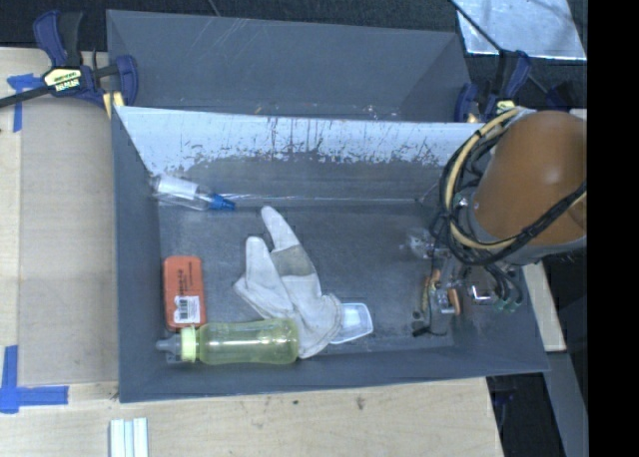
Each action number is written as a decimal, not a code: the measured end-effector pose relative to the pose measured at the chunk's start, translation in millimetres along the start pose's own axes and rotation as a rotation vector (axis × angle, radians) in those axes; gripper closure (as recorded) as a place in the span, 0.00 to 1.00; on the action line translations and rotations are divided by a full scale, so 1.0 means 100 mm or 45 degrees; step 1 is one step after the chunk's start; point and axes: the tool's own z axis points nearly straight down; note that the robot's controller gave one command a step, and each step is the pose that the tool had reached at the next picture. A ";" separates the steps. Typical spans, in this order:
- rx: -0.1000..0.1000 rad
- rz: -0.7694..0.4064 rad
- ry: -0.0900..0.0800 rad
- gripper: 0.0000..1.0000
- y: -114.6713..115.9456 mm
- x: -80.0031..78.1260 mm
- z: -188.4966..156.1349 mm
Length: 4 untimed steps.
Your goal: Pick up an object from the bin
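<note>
You are looking at the arm's orange cover [534, 171], sitting highest over the right side of the bin [379, 245]. Below it the pincer [427, 320] is pointing down at bare floor near the front right corner; you cannot tell whether it is open or closed. To its left, apart from it, a clear plastic piece [354, 320] is lying against a white glove [285, 285]. A yellow-green bottle [240, 342] and an orange box [183, 291] are lying farther left.

Grey bin [140, 275], its far wall pale with dark streaks. Lower left: an orange-red box [183, 291] with a white label, a yellow-green translucent bottle [245, 342]. The centre glove [285, 290] is white; the clear tube [190, 192] upper left ends blue.
</note>
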 end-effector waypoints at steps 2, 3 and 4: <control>0.004 -0.212 -0.014 0.00 0.09 -0.08 0.13; 0.001 -0.388 -0.010 0.00 0.15 -0.17 0.25; 0.001 -0.044 -0.014 0.00 0.22 -0.21 0.20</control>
